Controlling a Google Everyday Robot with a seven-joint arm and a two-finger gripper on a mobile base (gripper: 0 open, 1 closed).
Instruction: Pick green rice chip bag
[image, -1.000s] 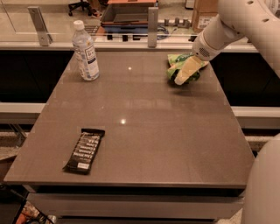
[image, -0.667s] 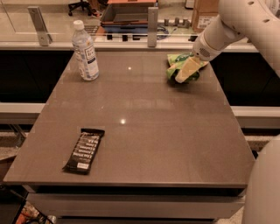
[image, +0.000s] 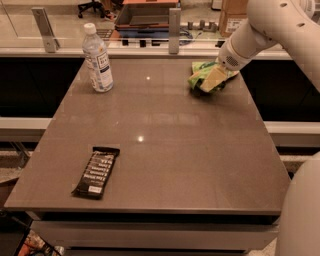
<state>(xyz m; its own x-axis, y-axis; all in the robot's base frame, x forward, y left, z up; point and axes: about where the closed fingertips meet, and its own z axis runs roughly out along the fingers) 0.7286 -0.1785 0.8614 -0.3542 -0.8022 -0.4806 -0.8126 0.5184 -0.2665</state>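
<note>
At the far right corner of a grey-brown counter (image: 175, 145), my gripper (image: 213, 79) is down on the bag (image: 198, 70), its pale tan tip lying across the crumpled green foil. Whether it is clamped on the bag or merely resting against it, I cannot tell from this angle. My white arm (image: 255, 35) comes in from the upper right, sloping down and leftward to the bag. The bag lies on the counter near the right rim. It is bright green with darker folds and shows to the left of and below the gripper.

Across the counter, at the far left, a clear water bottle (image: 98, 59) stands upright with a white cap and a pale label, well apart from the bag. Near the front left, a flat black bar wrapper (image: 96, 171) lies with its long side running roughly front to back, its far end tilted a little to the right. Two small glints of overhead light show on the middle of the counter. Behind it runs a low glass screen held by metal posts (image: 174, 29), with cardboard boxes (image: 235, 15) beyond. A white curve of my own body (image: 300, 215) fills the lower right corner.
</note>
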